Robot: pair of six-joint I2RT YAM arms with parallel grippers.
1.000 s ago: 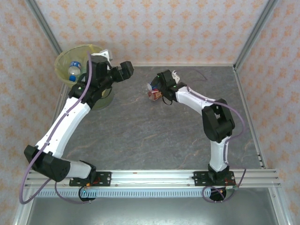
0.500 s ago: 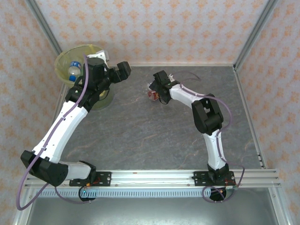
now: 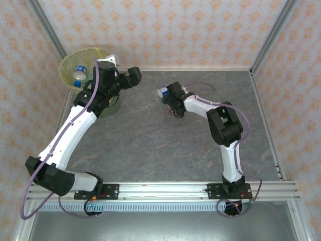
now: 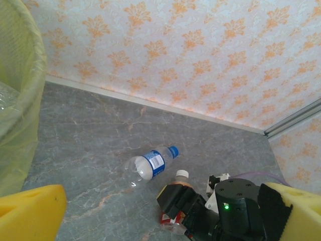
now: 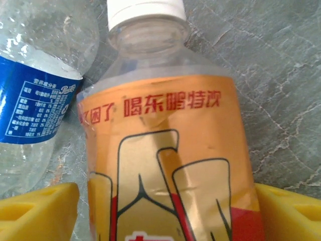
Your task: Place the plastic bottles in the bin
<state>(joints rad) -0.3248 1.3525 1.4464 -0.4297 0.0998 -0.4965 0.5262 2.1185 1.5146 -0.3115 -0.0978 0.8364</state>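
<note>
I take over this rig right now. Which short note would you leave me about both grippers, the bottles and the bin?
Left gripper: open, empty, beside the bin.
Right gripper: jaws on either side of the orange-label bottle, which lies on the table. A small gap shows on one side, so it is not yet gripped.
Blue-label bottle: lying on the table right beside the orange-label bottle.
Done: one bottle in the bin.
Left: close on the orange-label bottle, carry it to the bin, then fetch the blue-label bottle.
</note>
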